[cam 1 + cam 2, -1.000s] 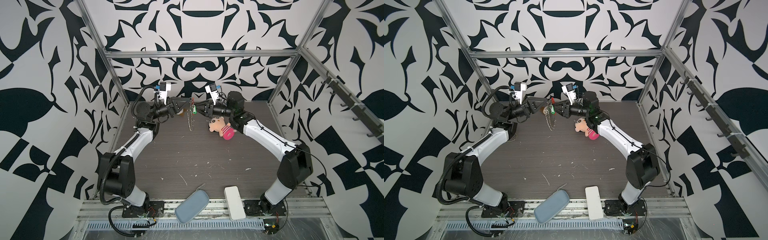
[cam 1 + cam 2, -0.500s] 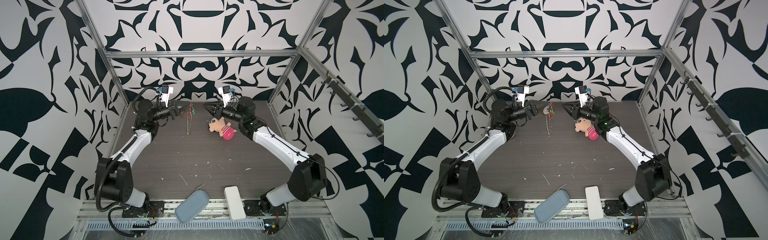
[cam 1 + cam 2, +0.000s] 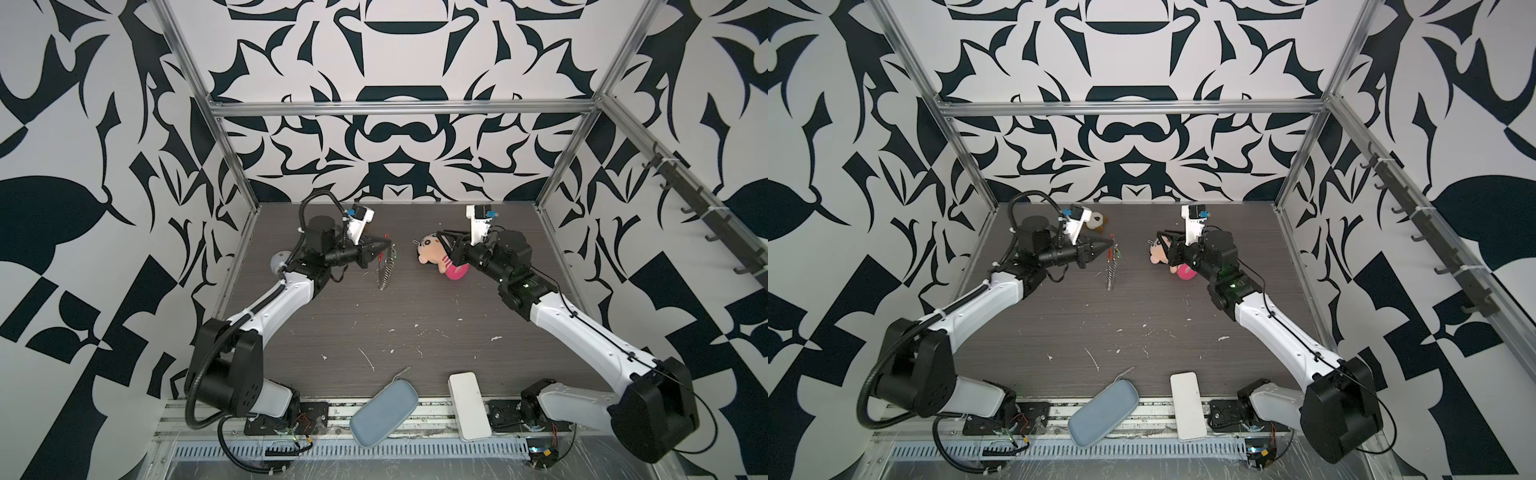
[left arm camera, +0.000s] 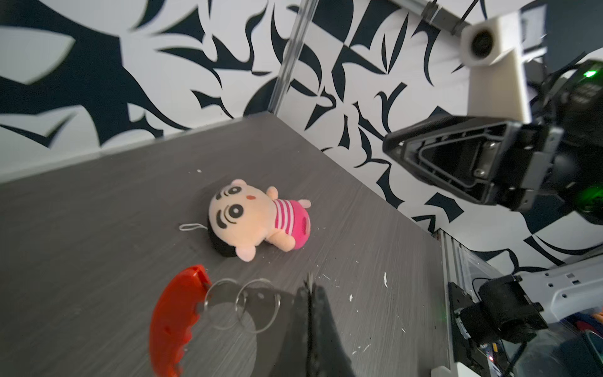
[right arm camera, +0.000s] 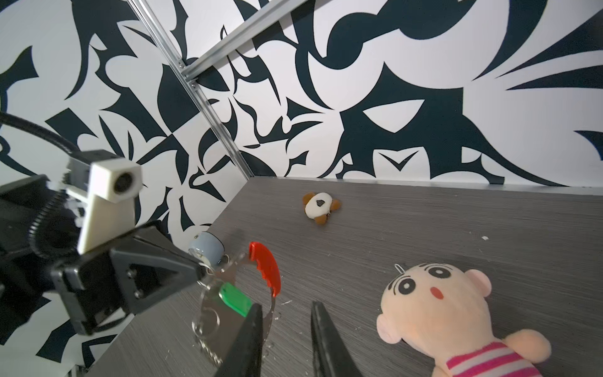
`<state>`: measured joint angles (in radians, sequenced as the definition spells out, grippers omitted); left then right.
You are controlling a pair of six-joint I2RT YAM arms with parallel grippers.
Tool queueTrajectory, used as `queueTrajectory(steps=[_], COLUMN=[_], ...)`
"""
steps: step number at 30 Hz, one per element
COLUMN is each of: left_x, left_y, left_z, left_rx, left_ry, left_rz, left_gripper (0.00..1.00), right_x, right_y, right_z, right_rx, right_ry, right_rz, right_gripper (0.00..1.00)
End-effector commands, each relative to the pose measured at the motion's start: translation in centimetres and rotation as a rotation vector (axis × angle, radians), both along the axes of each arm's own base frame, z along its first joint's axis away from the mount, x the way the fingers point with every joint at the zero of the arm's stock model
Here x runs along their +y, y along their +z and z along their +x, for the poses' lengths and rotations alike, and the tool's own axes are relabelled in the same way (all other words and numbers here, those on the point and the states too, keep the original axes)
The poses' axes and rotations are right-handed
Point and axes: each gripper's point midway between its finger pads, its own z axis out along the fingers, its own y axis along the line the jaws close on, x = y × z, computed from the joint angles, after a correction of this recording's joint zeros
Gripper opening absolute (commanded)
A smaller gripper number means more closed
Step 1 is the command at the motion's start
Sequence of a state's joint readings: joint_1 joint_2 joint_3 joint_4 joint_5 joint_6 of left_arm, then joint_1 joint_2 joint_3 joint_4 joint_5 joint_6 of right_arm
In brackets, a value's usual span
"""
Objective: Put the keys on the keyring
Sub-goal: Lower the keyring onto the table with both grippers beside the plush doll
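Right wrist view puts the keys (image 5: pixel 235 298), one small green piece, hanging among the silver rings (image 5: pixel 208 323) of the keyring (image 5: pixel 265 271), just beneath its red curved segment (image 4: pixel 173 320); whether the green piece is truly threaded on a ring I cannot tell; the whole bunch hangs over the far part of the tabletop (image 3: pixel 415 316), the chain of rings dangling straight down; whether its lowest ring touches the wood I cannot tell; my left pincer (image 5: pixel 199 273) is clenched on a silver ring at the top of the keyring, tips pinched together; my right pincer (image 5: pixel 285 306) stands released, its two fingers apart with nothing between them, near the keyring but not touching it; close by it a plush doll (image 5: pixel 437 313) in a pink striped shirt lies face up on the tabletop; a small brown and white plush (image 5: pixel 318 207) lies farther off by the back wall; white scraps (image 3: pixel 368 359) are scattered across the middle of the wood; a grey-blue pouch (image 3: pixel 384 417) and a white block (image 3: pixel 469 405) lie at the front edge, well apart from the keyring.
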<state>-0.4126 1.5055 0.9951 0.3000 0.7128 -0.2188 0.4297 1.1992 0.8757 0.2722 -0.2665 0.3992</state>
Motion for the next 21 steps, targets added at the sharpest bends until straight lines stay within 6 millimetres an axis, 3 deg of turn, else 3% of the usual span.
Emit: queueTrajectory(steps=[1, 5, 7, 12, 14, 21], left_x=[-2.2, -2.7, -2.6, -1.8, -1.6, -1.0], left_y=[0.9, 0.1, -1.6, -8.3, -10.0, -12.5], left_z=[1.3, 2.4, 2.4, 1.8, 1.8, 2.2], left_rx=[-0.051, -0.061, -0.050, 0.003, 0.001, 0.003], left_ry=[-0.025, -0.012, -0.008, 0.019, 0.038, 0.106], left_rz=[-0.005, -0.046, -0.028, 0.040, 0.029, -0.006], left_gripper=[0.01, 0.00, 0.01, 0.02, 0.02, 0.08], right_x=[-0.9, -1.1, -1.2, -1.1, -0.9, -1.0], right_y=[1.6, 1.4, 0.9, 0.4, 0.1, 0.3], right_z=[-0.1, -0.4, -0.5, -0.5, -0.5, -0.9], right_rx=[-0.050, -0.048, -0.039, -0.029, -0.023, -0.025], right_ry=[-0.032, -0.034, -0.032, -0.021, -0.014, -0.006], right_rz=[-0.040, -0.069, -0.078, -0.082, -0.083, -0.087], right_gripper=[0.29, 0.29, 0.29, 0.29, 0.29, 0.29])
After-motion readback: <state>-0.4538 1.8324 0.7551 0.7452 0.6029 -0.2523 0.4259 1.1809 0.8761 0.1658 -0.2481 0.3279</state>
